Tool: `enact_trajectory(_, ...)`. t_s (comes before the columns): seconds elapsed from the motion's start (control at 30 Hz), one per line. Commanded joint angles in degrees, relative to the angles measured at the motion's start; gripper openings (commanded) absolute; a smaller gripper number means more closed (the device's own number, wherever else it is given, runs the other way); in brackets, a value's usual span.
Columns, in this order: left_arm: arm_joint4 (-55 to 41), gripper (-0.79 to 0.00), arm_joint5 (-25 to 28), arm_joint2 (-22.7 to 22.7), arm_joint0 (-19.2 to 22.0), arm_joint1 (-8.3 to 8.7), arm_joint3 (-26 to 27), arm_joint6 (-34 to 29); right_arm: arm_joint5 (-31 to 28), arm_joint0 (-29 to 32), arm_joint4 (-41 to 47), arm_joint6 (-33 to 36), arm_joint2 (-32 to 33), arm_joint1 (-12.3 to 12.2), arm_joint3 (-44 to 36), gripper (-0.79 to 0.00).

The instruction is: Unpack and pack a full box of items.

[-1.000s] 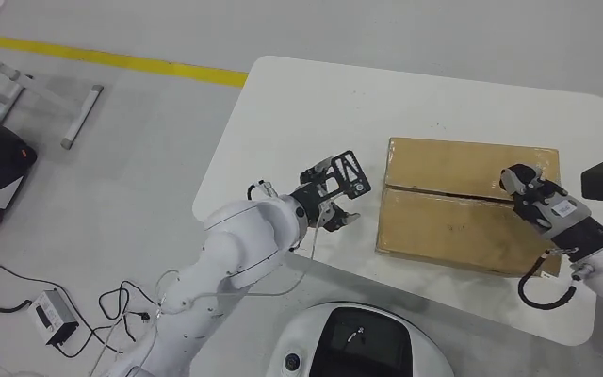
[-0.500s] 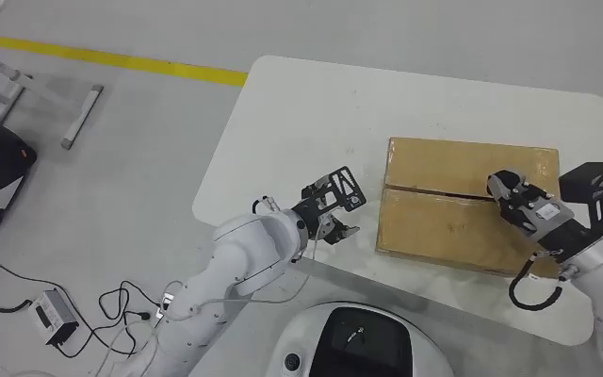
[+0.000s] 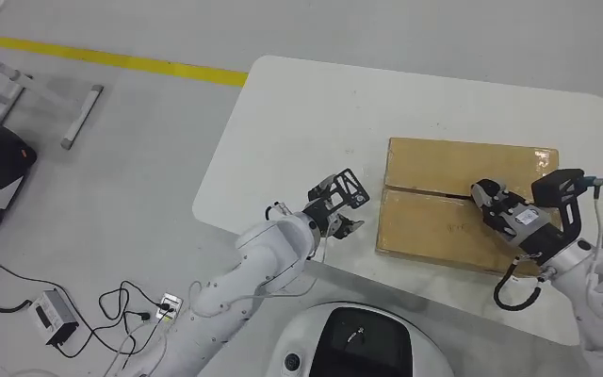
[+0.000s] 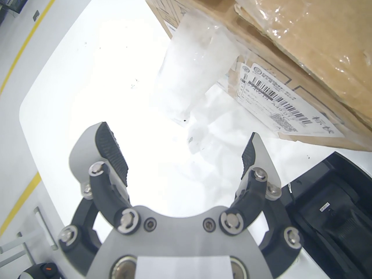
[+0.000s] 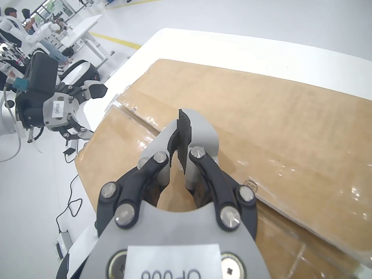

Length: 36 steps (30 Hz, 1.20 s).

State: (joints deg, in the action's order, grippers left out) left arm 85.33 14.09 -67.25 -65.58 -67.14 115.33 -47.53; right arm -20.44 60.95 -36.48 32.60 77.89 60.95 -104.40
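A closed cardboard box lies on the right half of the white table, its two top flaps meeting at a taped seam. My right gripper rests shut on the box top right by that seam, with nothing between its fingers. My left gripper stands open just off the box's left side, near the table's front edge. In the left wrist view the open gripper faces a loose strip of clear tape hanging down the box wall beside a barcode label.
The table's rounded front-left edge lies close to the left arm. Bare tabletop stretches left of and behind the box. Cables and a small power box lie on the floor.
The right gripper has slid left along the box top, staying by the seam. The left gripper has shifted slightly toward the table's front edge and stayed open.
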Motion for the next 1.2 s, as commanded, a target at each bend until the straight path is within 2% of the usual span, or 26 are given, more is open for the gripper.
enact_trajectory(0.0,0.2,0.000,-1.1,1.1,0.5,-0.28,-1.0,1.6,0.1,0.0,0.1,0.1,-0.1,0.0,-0.2,-0.785)
enact_trajectory(0.37,1.9,0.000,-8.7,4.2,4.5,-1.78,-5.6,4.1,0.0,-0.4,0.0,0.2,-0.6,0.0,0.0,-0.785)
enact_trajectory(0.73,6.5,-0.018,-15.0,4.3,4.2,-2.63,-5.8,6.3,0.3,-0.8,-0.1,0.5,-0.6,-0.1,-0.1,-0.785)
enact_trajectory(0.77,7.5,0.000,-15.5,4.2,4.0,-2.66,-5.7,6.3,0.3,-0.9,-0.1,0.4,-0.7,-0.1,-0.1,-0.785)
enact_trajectory(0.8,7.6,-0.018,-15.9,4.2,3.8,-2.73,-5.4,6.4,0.4,-1.0,-0.1,0.4,-0.7,-0.1,-0.1,-0.785)
enact_trajectory(0.87,7.8,-0.065,-16.0,4.0,3.6,-2.84,-5.1,6.3,0.4,-1.1,-0.1,0.5,-0.9,-0.1,-0.1,-0.785)
enact_trajectory(0.9,7.9,-0.129,-15.9,4.0,3.5,-2.89,-5.0,6.3,0.4,-1.2,-0.1,0.5,-0.9,-0.1,-0.1,-0.785)
enact_trajectory(0.93,7.9,-0.400,-15.8,4.0,3.4,-2.95,-4.9,6.3,0.5,-1.3,-0.2,0.6,-1.0,-0.1,-0.1,-0.785)
enact_trajectory(0.97,8.0,-0.477,-15.6,4.0,3.3,-3.00,-4.8,6.3,0.5,-1.3,-0.1,0.6,-1.0,-0.1,-0.1,-0.785)
enact_trajectory(1.0,8.2,-0.603,-15.4,4.1,3.2,-3.05,-4.8,6.3,0.6,-1.4,-0.1,0.7,-1.0,-0.1,0.0,-0.785)
enact_trajectory(1.03,8.3,-0.785,-15.2,4.1,3.2,-3.11,-4.7,6.5,0.7,-1.5,-0.2,0.7,-1.0,-0.1,0.0,-0.785)
enact_trajectory(1.17,9.2,-0.785,-14.4,4.6,3.2,-3.35,-4.5,7.1,0.7,-1.7,-0.2,0.9,-1.0,-0.1,0.1,-0.785)
